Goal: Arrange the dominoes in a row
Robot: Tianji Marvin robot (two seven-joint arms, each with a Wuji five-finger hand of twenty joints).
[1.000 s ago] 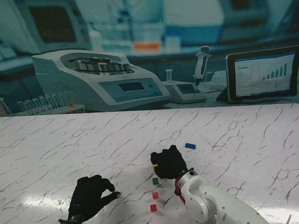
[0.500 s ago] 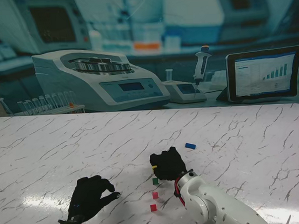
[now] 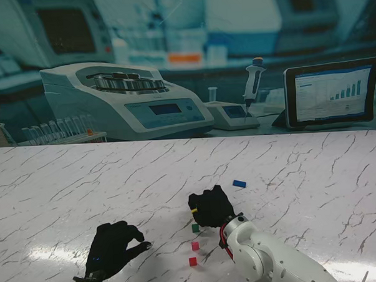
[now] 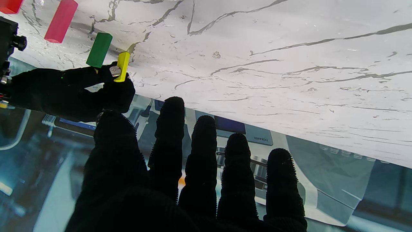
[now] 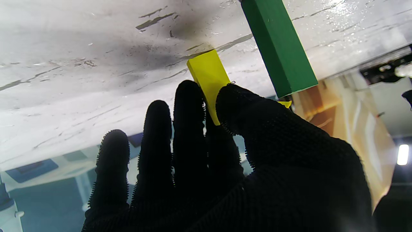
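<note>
Yellow domino pinched upright in my right robot hand, at the bench just beyond the green domino; red ones nearer me. Barely moved in the last second, so I judge placement underway. Left robot hand idle, fingers spread, unchanged.

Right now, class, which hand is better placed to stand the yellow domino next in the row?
The right hand: it already pinches the small yellow domino beside the green domino. The left hand is empty, off to the left.
</note>
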